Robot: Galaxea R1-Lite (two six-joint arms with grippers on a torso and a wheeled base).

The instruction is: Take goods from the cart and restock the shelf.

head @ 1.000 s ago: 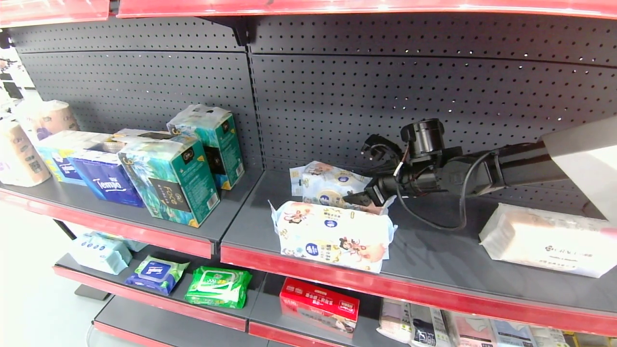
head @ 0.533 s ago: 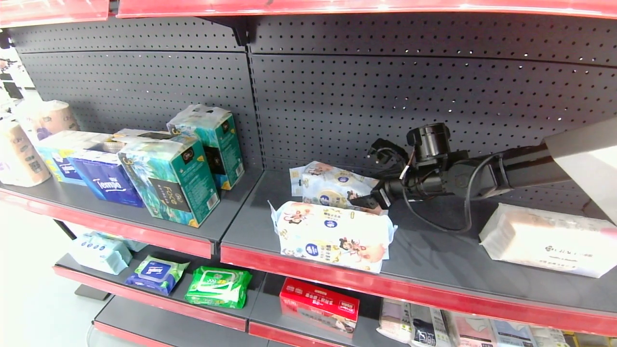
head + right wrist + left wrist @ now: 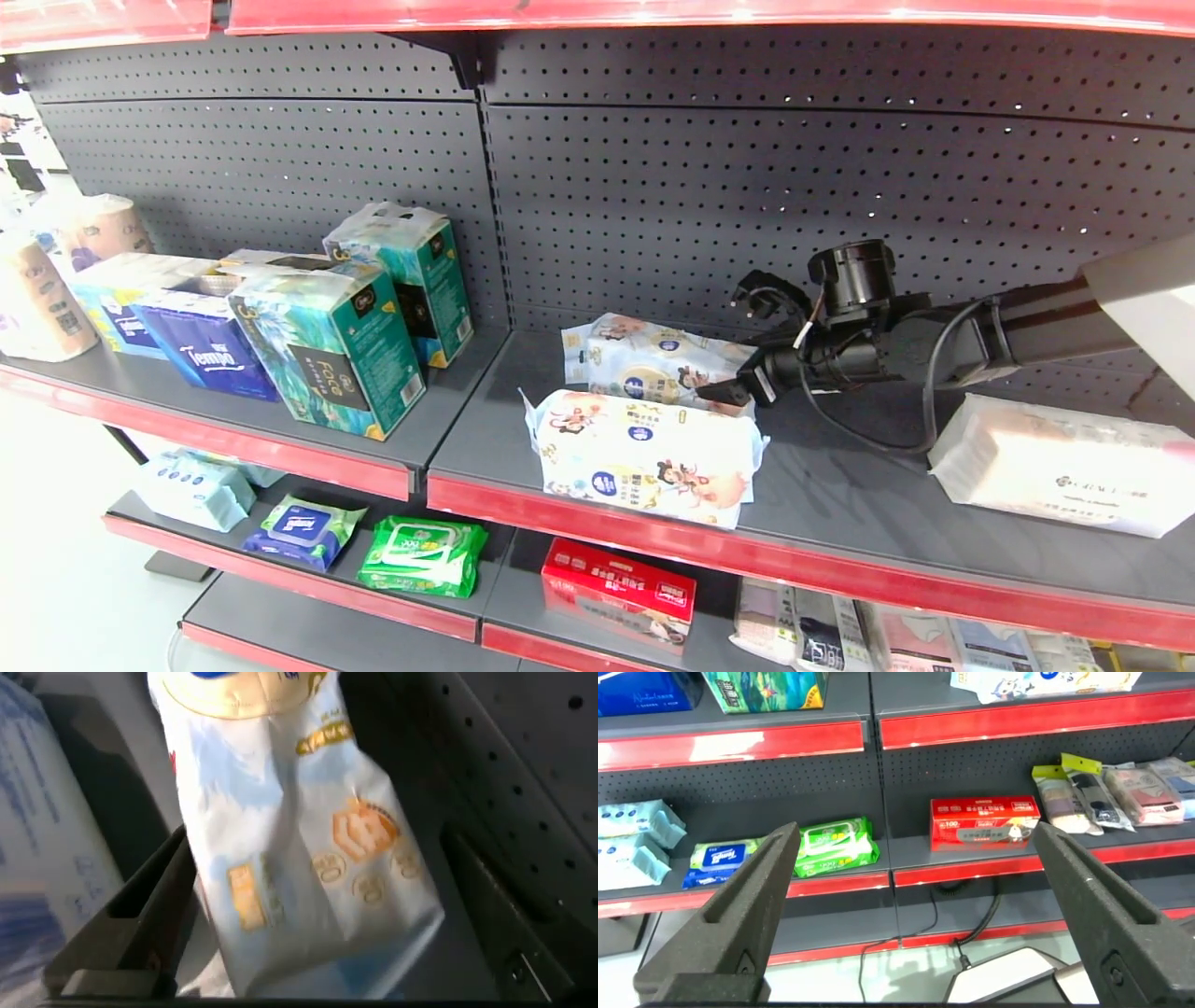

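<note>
Two white wipe packs with cartoon print lie on the grey shelf board [image 3: 840, 504]. The front pack [image 3: 644, 457] sits at the red edge. The rear pack [image 3: 653, 359] lies behind it near the pegboard. My right gripper [image 3: 724, 392] hovers at the rear pack's right end, open. In the right wrist view the rear pack [image 3: 280, 784] lies between the spread fingers [image 3: 140, 924] of that gripper [image 3: 316, 840], not squeezed. My left gripper [image 3: 915, 831] hangs open and empty, low in front of the lower shelves.
Green tissue boxes [image 3: 327, 345] and blue packs [image 3: 196, 341] fill the shelf's left bay. A white tissue pack [image 3: 1064, 462] lies to the right of my arm. Lower shelves hold a green wipe pack [image 3: 836, 845] and a red box [image 3: 985, 821]. The pegboard wall stands close behind.
My right gripper has moved slightly to the right, still at the rear wipe pack's right end. The pack lies as before on the shelf, free of the fingers.
</note>
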